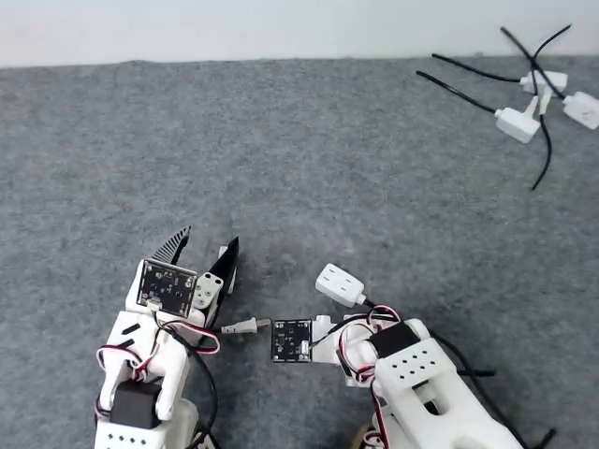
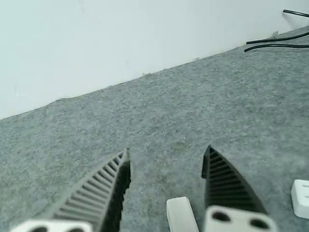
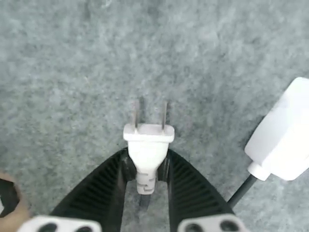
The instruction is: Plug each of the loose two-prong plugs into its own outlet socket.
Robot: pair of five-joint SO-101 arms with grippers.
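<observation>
My right gripper (image 3: 147, 155) is shut on a white two-prong plug (image 3: 147, 140), prongs pointing away from the fingers, just above the grey carpet. In the high view this plug (image 1: 240, 327) (image 1: 258, 326) sits low in the middle, held by the right gripper. A white outlet socket (image 1: 340, 284) on a black cord lies just beyond the right arm and shows beside the plug in the right wrist view (image 3: 282, 133). My left gripper (image 1: 204, 251) stands open with nothing between its fingers (image 2: 99, 193), to the left of the held plug.
Several white plugs and sockets (image 1: 518, 123) with tangled black cords (image 1: 543, 150) lie at the far right corner near the white wall (image 1: 281, 28). Grey carpet (image 1: 309, 159) covers the table between them and the arms.
</observation>
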